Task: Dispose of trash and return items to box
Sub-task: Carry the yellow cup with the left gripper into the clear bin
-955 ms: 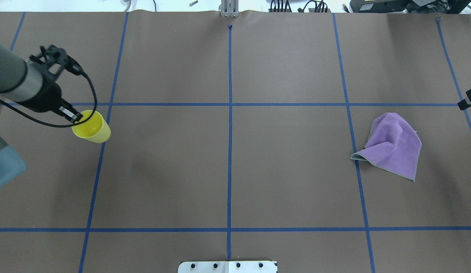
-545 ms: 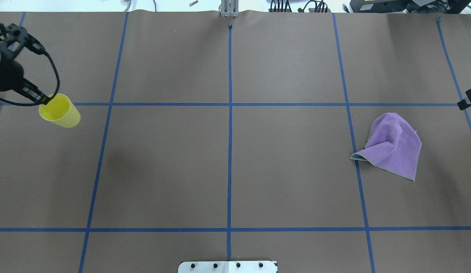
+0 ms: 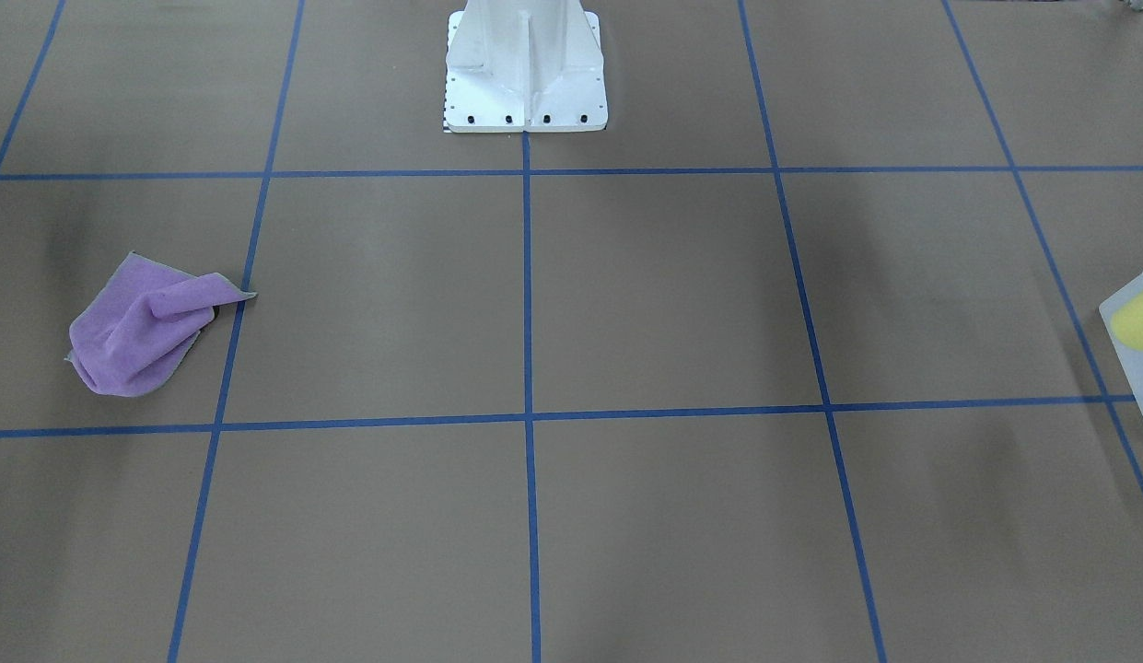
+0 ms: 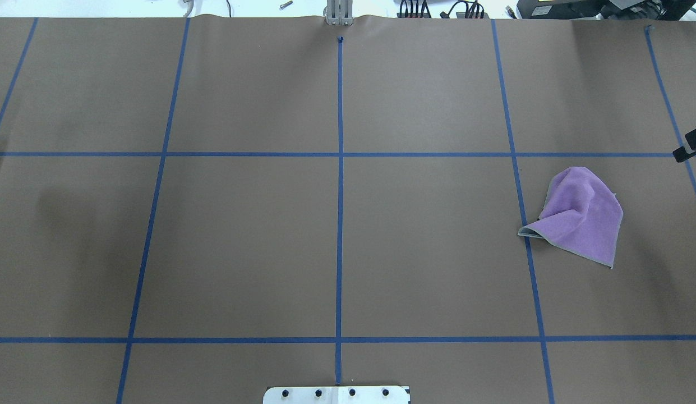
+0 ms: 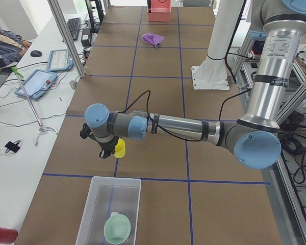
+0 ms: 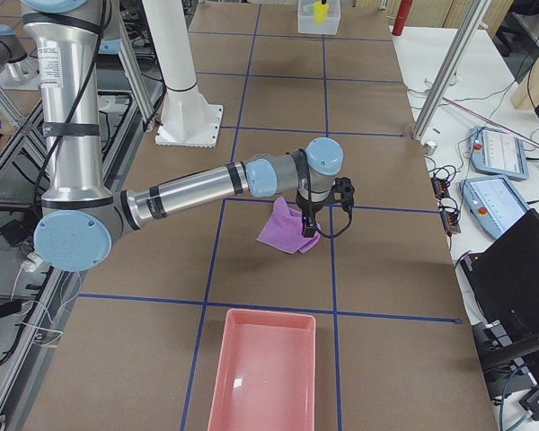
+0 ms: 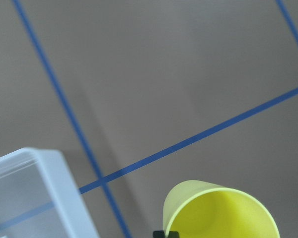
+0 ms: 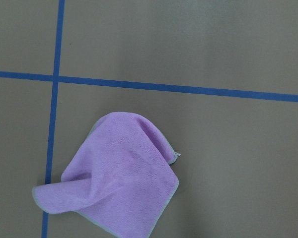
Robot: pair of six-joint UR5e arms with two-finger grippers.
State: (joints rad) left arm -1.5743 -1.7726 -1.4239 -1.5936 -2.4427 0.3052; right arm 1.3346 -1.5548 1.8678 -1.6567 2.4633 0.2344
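Progress is sitting roughly at the midpoint, judging by how things are lying. A mint-green round bowl (image 5: 117,228) is already resting inside the translucent whitish plastic box (image 5: 116,178), a straight-walled tub with rounded corners standing at the robot's left end of the brown paper-covered worktop (image 4: 241,241). The left pincer (image 5: 112,151) is grasping the yellow tapered plastic cup (image 5: 120,148) by its rim, with one black finger showing at the lip in the left wrist view. It is holding the cup in the air just short of the box, so the cup is not yet inside.

At the other end, the purple terry cloth (image 4: 580,216) is lying crumpled on the worktop with nothing gripping it. The right pincer (image 6: 306,226) is hovering above it, and it is wide open. A pink rectangular plastic tray (image 6: 269,312) is sitting near the cloth.

The cup is looking smooth, thin-walled and rigid, widening toward its open mouth. The box is cloudy enough that the blue tape lines (image 4: 340,224) are showing through its floor. The cloth is looking soft, nappy and limp, with a grey hem and one corner folding over.
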